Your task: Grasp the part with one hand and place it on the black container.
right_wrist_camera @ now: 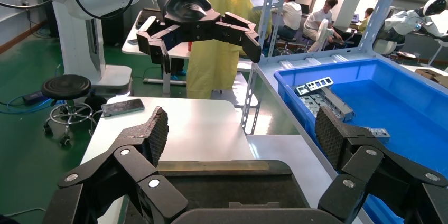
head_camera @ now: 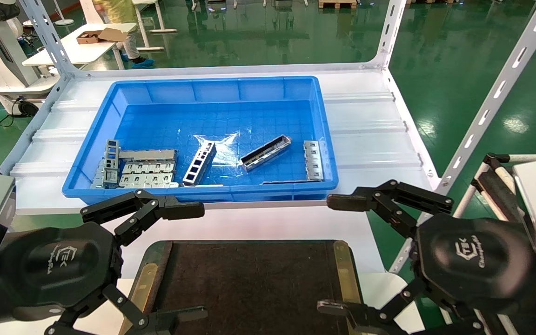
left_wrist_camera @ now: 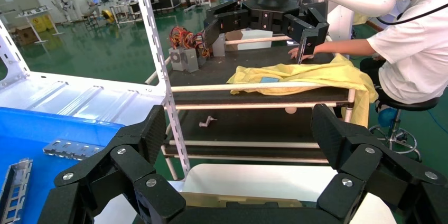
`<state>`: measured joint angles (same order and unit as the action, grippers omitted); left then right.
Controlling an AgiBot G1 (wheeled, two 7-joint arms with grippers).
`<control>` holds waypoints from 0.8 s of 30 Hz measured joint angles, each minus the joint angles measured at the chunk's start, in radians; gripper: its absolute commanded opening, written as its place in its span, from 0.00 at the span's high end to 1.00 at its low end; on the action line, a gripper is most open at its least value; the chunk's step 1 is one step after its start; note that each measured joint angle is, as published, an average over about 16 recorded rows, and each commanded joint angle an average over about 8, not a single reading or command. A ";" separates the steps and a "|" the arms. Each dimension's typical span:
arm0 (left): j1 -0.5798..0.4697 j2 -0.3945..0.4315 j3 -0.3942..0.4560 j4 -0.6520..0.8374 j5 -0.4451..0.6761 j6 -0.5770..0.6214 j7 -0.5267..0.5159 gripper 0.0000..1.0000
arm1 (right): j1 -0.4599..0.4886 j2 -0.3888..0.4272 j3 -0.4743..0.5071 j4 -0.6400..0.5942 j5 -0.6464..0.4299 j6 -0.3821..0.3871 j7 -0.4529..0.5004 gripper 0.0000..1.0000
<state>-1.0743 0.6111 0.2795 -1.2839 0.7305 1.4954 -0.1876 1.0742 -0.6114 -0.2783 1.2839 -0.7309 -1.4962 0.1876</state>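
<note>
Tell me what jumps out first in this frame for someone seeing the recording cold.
The bright blue bin on the white shelf, with metal pieces along its near side and the part lying alone. Nearer, the left claw and right claw hang open on either side of the bare black container.

Part lies clear; ladder strip nearby.

From my right hand, fingers spread wide, I see the black container just below on the white worktop. The left hand hangs open opposite. Metal parts lie in the blue bin.
</note>
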 measured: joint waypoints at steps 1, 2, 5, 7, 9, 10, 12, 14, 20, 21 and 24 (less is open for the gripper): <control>0.000 0.000 0.000 0.000 0.000 0.000 0.000 0.00 | 0.000 0.000 0.000 0.000 0.000 0.000 0.000 0.00; 0.000 0.000 0.000 0.000 0.000 0.000 0.000 0.00 | 0.000 0.000 0.000 0.000 0.000 0.000 0.000 0.00; 0.000 0.000 0.000 0.000 0.000 0.000 0.000 0.00 | 0.000 0.000 0.000 0.000 0.000 0.000 0.000 0.00; 0.000 0.000 0.000 0.000 0.000 0.000 0.000 0.00 | 0.000 0.000 0.000 0.000 0.000 0.000 0.000 0.00; 0.000 0.000 0.000 0.000 0.000 0.000 0.000 0.00 | 0.000 0.000 0.000 0.000 0.000 0.000 0.000 0.00; 0.000 0.000 0.000 0.000 0.000 0.000 0.000 0.00 | 0.000 0.000 0.000 0.000 0.000 0.000 0.000 0.00; 0.000 0.000 0.000 0.000 0.000 0.000 0.000 0.00 | 0.000 0.000 -0.001 0.000 0.000 0.000 0.000 0.00; 0.000 0.000 0.000 0.000 0.000 0.000 0.000 0.00 | 0.000 0.000 -0.001 0.000 0.000 0.000 0.000 0.00; 0.000 0.000 0.000 0.000 0.000 0.000 0.000 0.00 | 0.000 0.000 -0.001 0.000 0.000 0.000 0.000 0.00; 0.000 0.000 0.000 0.000 0.000 0.000 0.000 0.00 | 0.000 0.000 -0.001 0.000 0.000 0.000 0.000 0.00; 0.000 0.000 0.000 0.000 0.000 0.000 0.000 0.00 | 0.000 0.000 -0.001 0.000 0.000 0.001 0.000 0.00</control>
<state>-1.0743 0.6111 0.2795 -1.2839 0.7305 1.4954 -0.1876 1.0743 -0.6111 -0.2794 1.2839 -0.7308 -1.4957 0.1876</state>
